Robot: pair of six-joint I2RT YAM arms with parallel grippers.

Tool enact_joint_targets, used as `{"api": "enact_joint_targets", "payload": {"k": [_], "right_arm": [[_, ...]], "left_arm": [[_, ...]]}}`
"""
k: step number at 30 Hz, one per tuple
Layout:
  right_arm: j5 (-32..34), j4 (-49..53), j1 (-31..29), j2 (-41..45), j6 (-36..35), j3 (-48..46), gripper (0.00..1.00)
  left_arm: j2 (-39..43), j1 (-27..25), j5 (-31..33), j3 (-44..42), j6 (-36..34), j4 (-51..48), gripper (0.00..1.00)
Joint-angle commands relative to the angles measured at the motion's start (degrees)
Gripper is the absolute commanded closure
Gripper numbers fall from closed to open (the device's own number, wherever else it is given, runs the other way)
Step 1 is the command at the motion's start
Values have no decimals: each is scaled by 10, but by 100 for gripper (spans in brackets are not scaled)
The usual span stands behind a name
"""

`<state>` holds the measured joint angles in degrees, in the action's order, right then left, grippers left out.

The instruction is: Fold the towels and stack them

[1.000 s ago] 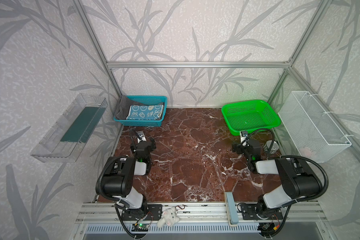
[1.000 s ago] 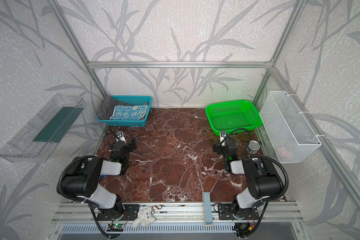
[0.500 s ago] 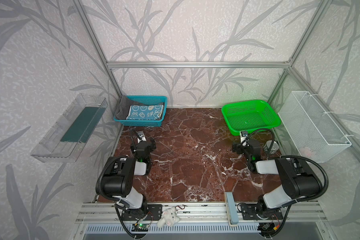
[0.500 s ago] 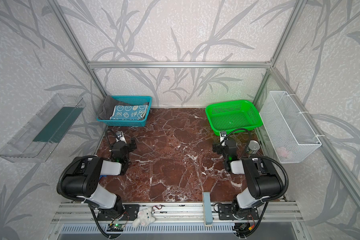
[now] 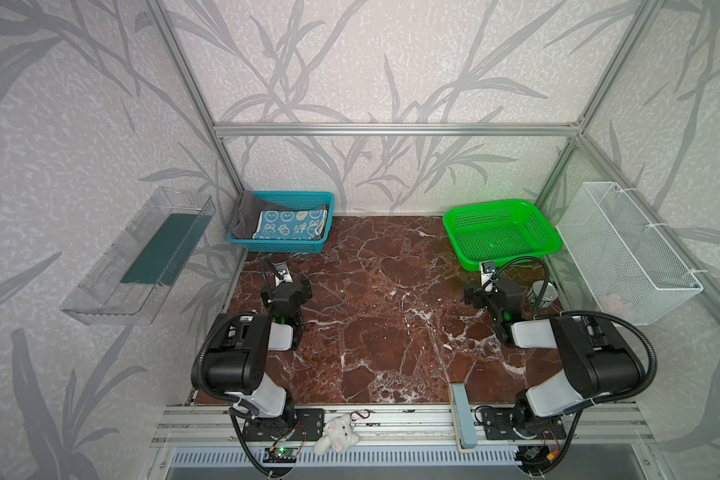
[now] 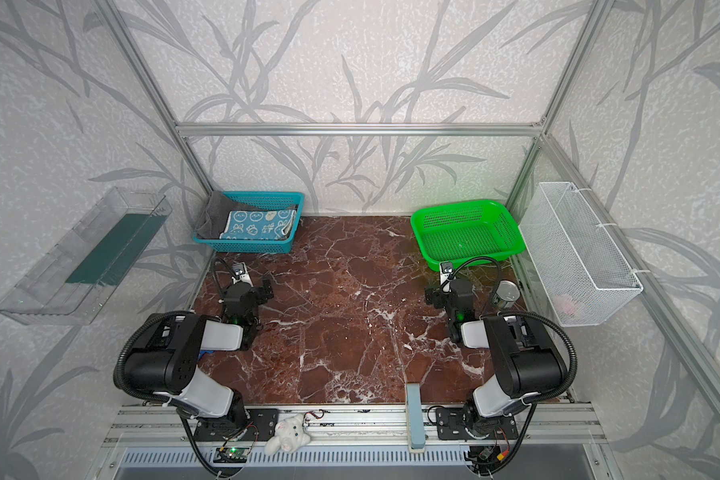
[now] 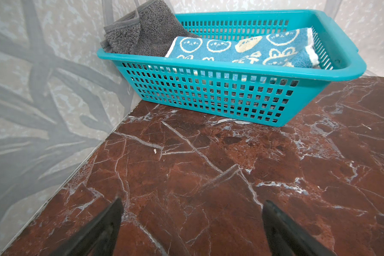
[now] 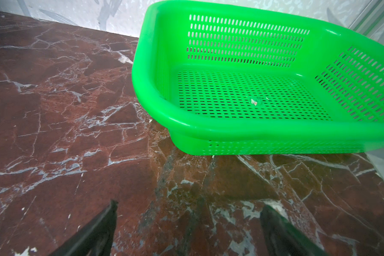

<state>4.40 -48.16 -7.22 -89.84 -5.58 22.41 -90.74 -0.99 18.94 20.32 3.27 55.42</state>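
No movement since earlier frames. Left gripper [image 7: 192, 221] and right gripper [image 8: 187, 223] parked low, jaws wide, empty. Patterned towel [image 5: 292, 224] folded atop grey towel [image 5: 246, 210] in teal basket [image 5: 281, 248]; green basket [image 5: 547, 245] bare. Fits stack finished or awaiting unloading.

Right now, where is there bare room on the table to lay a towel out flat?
The widest free patch is the brown marble tabletop between the two arms, in front of the teal plastic basket and the green plastic basket. It is crowded near the small metal can beside the right arm, and the teal basket is already full of towels.
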Motion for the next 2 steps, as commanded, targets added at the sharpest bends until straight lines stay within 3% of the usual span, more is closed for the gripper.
{"api": "enact_joint_targets", "payload": {"k": [1,2], "right_arm": [[-2,-6,1,12,7,8,1],[-2,-6,1,12,7,8,1]], "left_arm": [[7,2,-5,9,8,1,1],[7,3,-6,8,8,1,1]]}}
